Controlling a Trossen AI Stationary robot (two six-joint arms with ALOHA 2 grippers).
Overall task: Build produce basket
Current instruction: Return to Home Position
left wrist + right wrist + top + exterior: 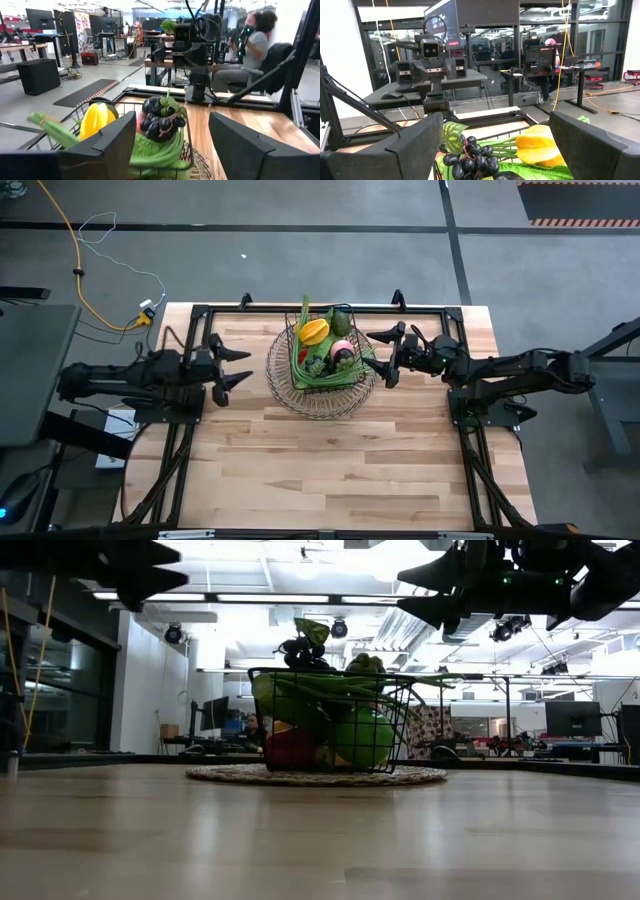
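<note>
The dark wire-mesh basket [290, 385] stands at the far middle of the wooden table, a round woven mat lying flat under it on the boards. The produce fills it: a yellow fruit [315, 331], dark grapes [161, 119], a green apple [362, 738], a red fruit [290, 748] and long green beans [155, 150]. My left gripper [238, 367] hovers open just left of the basket, above table height. On the basket's right my right gripper [382, 356] hovers open. Both point level at the basket, and nothing is between their fingers.
Black frame rails [330, 308] run along the table's far edge and down both sides. The near half of the tabletop [330, 470] is bare wood. A person [250, 45] sits beyond the table behind the right arm. Cables [90, 270] lie on the floor at far left.
</note>
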